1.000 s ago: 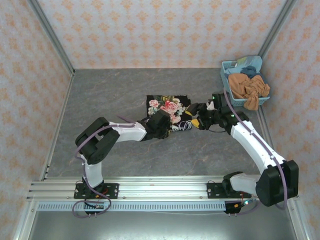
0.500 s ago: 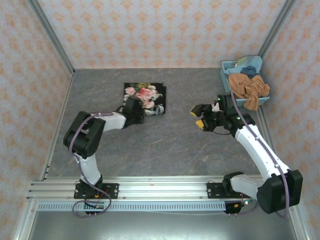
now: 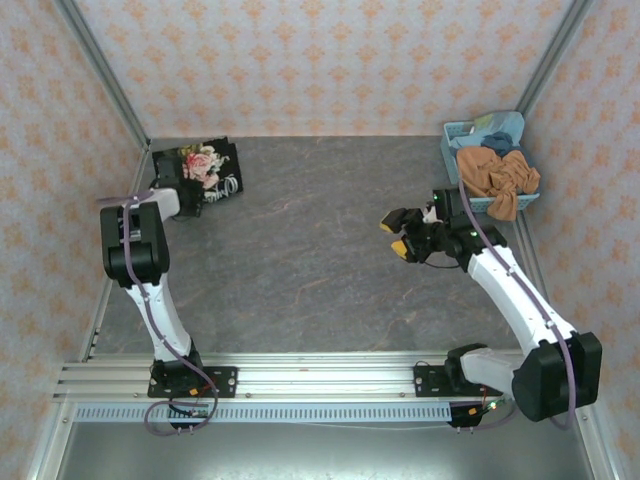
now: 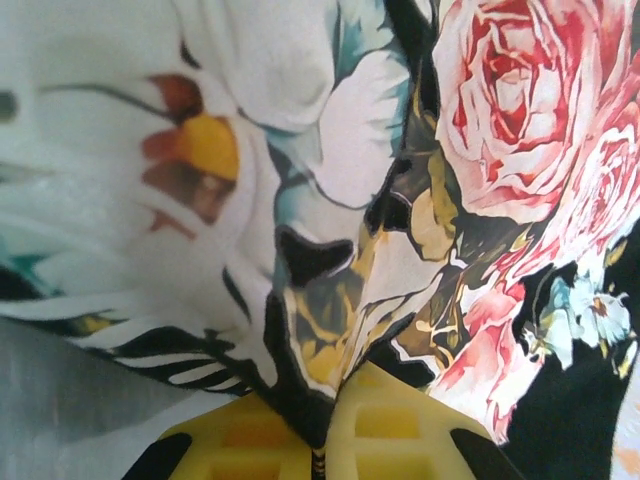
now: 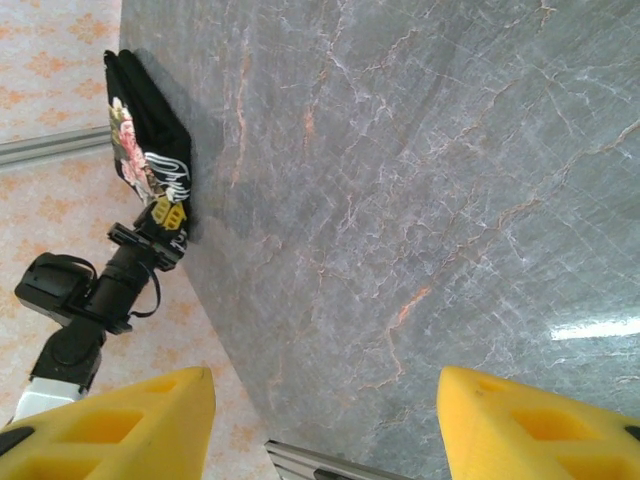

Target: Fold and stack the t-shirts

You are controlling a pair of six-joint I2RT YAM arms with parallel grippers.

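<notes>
The folded black t-shirt [image 3: 205, 168] with its rose print lies at the table's far left corner, next to the wall. My left gripper [image 3: 187, 203] is shut on the shirt's near edge. In the left wrist view the cloth [image 4: 480, 150] is pinched between the yellow fingers of that gripper [image 4: 325, 405]. My right gripper [image 3: 393, 236] hovers over bare table right of centre, open and holding nothing. Its wrist view shows the gripper [image 5: 325, 415] spread wide, with the shirt [image 5: 140, 150] far off. More t-shirts, orange-brown [image 3: 497, 178] and bluish [image 3: 497, 133], are heaped in a basket.
A light blue basket [image 3: 452, 135] stands at the back right corner against the wall. Patterned walls close in the grey marbled table [image 3: 320, 270] on three sides. A metal rail [image 3: 320, 375] runs along the near edge, where both arm bases sit.
My left arm has dragged the folded black shirt from the table's centre to the far left corner. My right gripper drew back from the shirt to the right and has since held still.
</notes>
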